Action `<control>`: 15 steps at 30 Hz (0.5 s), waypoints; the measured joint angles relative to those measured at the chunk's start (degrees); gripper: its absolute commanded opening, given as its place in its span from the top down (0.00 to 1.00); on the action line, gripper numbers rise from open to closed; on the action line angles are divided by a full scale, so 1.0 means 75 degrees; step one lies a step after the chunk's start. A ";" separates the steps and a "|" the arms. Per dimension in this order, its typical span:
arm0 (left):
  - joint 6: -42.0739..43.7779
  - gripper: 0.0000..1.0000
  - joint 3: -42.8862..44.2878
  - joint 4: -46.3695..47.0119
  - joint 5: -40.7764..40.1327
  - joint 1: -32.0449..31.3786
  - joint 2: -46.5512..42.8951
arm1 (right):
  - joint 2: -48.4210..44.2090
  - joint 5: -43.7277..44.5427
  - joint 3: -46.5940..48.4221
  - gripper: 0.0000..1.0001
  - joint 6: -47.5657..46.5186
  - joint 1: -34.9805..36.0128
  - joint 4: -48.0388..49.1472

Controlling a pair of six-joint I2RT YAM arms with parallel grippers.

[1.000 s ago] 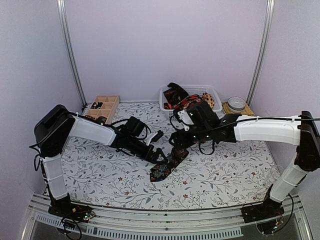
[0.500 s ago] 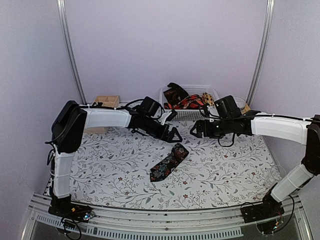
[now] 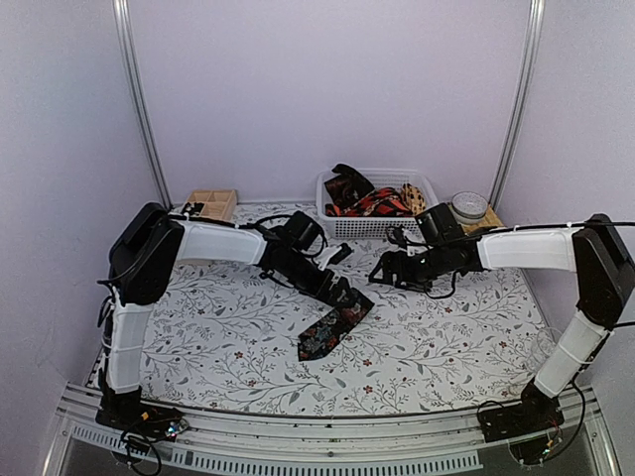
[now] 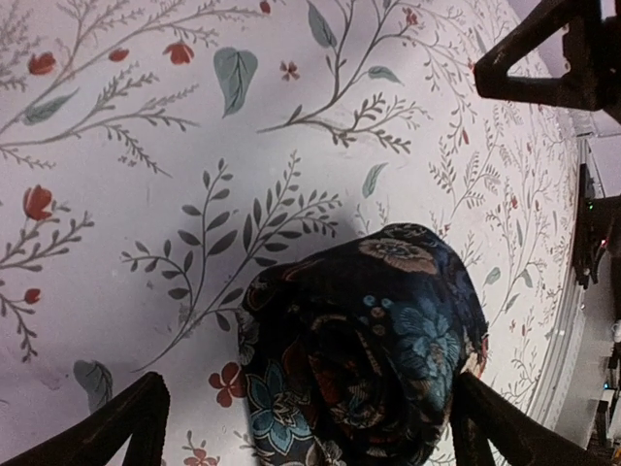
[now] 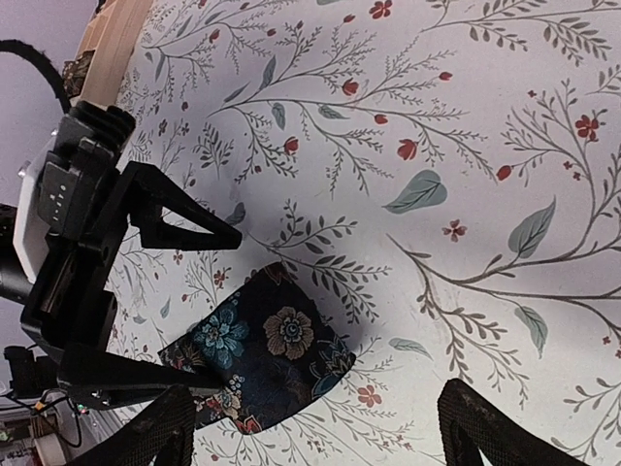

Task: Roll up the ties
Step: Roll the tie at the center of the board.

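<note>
Diagonally across the white floral-printed counter (image 3: 466,337) a dark necktie with blue and tan flowers (image 3: 327,329) was laid out, one end toward the near edge and the far end bunched into a loose fold. The left hand (image 3: 342,290) was held low over that fold, its fingers (image 4: 116,432) spread wide on either side of it; whether the cloth was touched could not be told. The right hand (image 3: 382,273) was seen just beyond, apart from the necktie, likewise spread open with nothing held. More ties (image 3: 369,203) were heaped in the white plastic mesh basket (image 3: 382,226) at the back
</note>
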 measured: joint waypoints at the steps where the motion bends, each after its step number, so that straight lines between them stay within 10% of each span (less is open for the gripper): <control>1: 0.0029 0.00 -0.0085 0.0000 -0.0009 0.0000 -0.0006 | 0.0058 -0.0125 0.0000 0.14 0.0009 -0.0003 0.0061; 15: 0.0361 0.10 -0.1282 0.0519 -0.0052 0.0070 -0.0577 | 0.1125 -0.1856 0.0000 0.13 -0.0283 -0.0003 0.0871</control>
